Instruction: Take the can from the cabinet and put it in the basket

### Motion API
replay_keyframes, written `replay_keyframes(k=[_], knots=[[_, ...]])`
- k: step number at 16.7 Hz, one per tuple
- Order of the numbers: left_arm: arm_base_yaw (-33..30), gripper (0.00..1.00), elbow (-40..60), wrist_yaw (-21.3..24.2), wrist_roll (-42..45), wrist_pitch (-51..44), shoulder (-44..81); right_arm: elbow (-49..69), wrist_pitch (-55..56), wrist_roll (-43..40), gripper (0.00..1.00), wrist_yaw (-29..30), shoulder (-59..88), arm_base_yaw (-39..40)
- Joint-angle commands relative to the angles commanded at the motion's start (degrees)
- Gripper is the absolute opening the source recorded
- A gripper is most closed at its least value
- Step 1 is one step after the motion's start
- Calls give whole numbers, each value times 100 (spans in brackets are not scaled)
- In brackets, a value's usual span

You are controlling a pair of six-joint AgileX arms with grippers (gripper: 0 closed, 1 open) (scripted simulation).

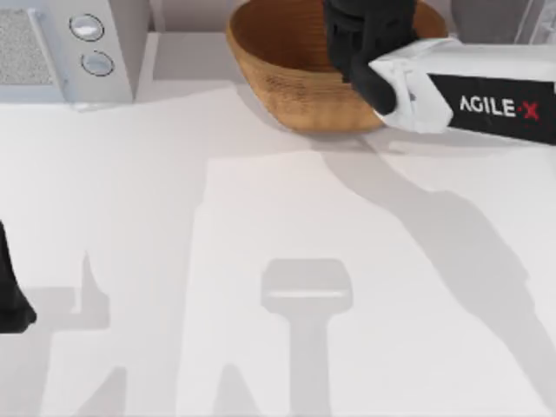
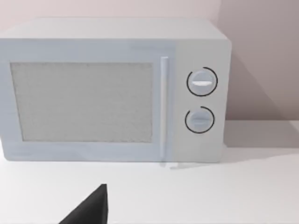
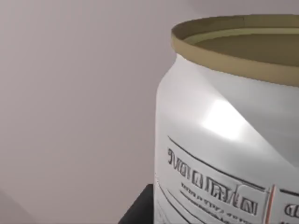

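The right gripper (image 1: 360, 39) is hanging over the basket (image 1: 287, 82), pinching the can (image 3: 219, 140). The left gripper (image 1: 10, 304), fingers unreadable, is sitting well away from the basket.

1. The worktop (image 1: 261, 217) is plain white and crossed by grey shadows.
2. A white appliance (image 1: 61, 48) with two round knobs and a speckled door panel stands on it at the far left corner.
3. The wicker basket (image 1: 287, 78) sits on it at the far edge, right of the appliance and apart from it.
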Motion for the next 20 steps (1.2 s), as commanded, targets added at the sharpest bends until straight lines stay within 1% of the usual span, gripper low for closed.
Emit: replay_keyframes(k=[4, 17, 18, 20], knots=[[0, 100, 0, 0, 0, 0, 0, 72, -8, -2, 0, -17, 55, -16], [0, 100, 0, 0, 0, 0, 0, 72, -8, -2, 98, -17, 55, -16], [0, 100, 0, 0, 0, 0, 0, 72, -8, -2, 100, -17, 55, -16], [0, 100, 0, 0, 0, 0, 0, 72, -8, -2, 100, -17, 55, -16]])
